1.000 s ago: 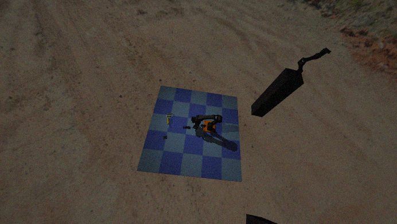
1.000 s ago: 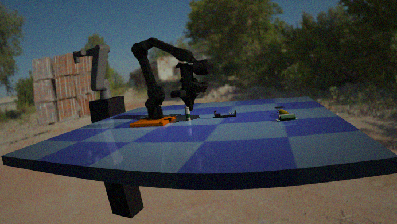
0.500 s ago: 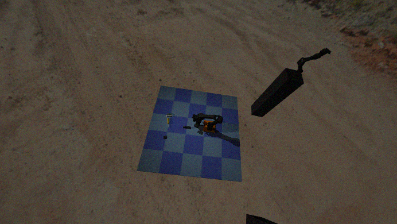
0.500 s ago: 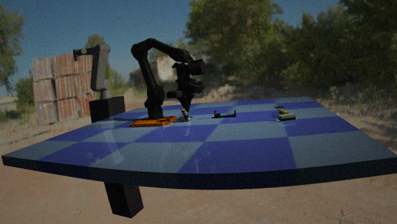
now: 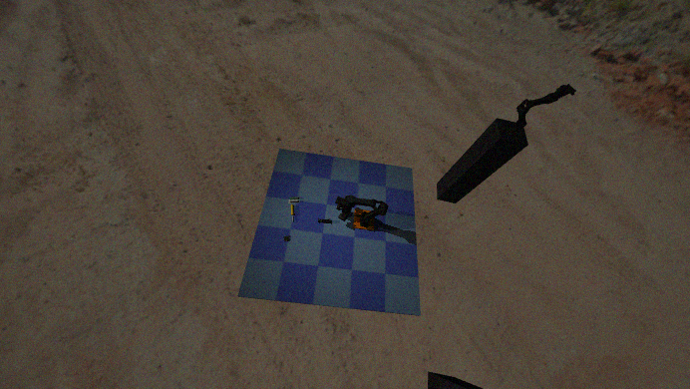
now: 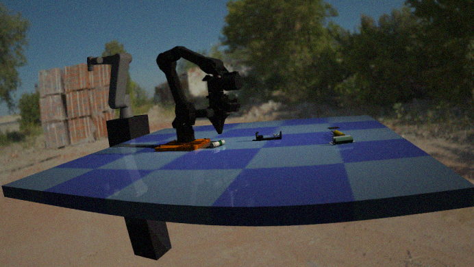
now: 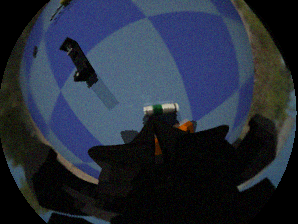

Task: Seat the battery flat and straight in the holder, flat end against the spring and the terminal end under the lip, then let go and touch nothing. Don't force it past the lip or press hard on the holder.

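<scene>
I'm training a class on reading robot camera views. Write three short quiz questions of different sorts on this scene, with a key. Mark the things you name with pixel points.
1. True or false: the white cylindrical battery with a green band (image 6: 217,144) (image 7: 158,109) is seated in the black open-ended holder (image 5: 325,220) (image 6: 268,138) (image 7: 82,64).

2. Multiple choice: what is between the fingers of the black robot claw (image 6: 220,133) (image 7: 154,122)?
A) the battery
B) the holder
C) nothing

3. Fill in the blank: the flat base under the black arm (image 5: 370,201) (image 6: 175,82) is coloured ____.

Key: 1 false; 2 C; 3 orange.
</scene>
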Motion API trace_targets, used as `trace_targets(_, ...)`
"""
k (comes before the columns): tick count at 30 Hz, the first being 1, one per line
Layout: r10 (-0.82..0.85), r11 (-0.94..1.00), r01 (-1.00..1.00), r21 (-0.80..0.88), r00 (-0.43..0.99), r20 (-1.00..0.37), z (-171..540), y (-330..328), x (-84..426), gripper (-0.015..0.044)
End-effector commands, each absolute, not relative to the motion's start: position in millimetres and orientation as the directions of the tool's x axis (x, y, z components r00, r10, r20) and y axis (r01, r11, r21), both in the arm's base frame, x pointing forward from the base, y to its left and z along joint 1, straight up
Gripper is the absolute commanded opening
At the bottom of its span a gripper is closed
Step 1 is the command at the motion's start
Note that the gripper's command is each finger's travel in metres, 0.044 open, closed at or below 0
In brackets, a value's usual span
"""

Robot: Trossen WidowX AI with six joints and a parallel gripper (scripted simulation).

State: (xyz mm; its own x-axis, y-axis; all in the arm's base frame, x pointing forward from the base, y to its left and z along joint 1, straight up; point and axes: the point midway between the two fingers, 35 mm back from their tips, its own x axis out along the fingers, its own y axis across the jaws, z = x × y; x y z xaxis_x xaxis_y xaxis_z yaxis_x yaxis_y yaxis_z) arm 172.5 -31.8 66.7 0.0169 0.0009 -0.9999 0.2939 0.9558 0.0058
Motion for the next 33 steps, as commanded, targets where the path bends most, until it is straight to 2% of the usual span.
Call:
trace_targets(1,-0.001,0.956,0.294,0.006,0.024,-1.000,82,-33,176,0.0000)
trace_targets(11,-0.001,0.957,0.291,0.004,0.019,-1.000,144,-33,171,0.0000)
trace_targets(24,0.002,0.955,0.295,0.005,0.012,-1.000,141,-32,170,0.0000)
trace_targets(26,0.001,0.972,0.235,0.004,0.013,-1.000,139,-33,170,0.0053)
trace_targets(30,0.001,0.993,-0.120,-0.001,0.014,-1.000,124,-38,171,0.0157)
trace_targets(33,0.000,0.921,-0.390,-0.006,0.015,-1.000,113,-42,171,0.0221)
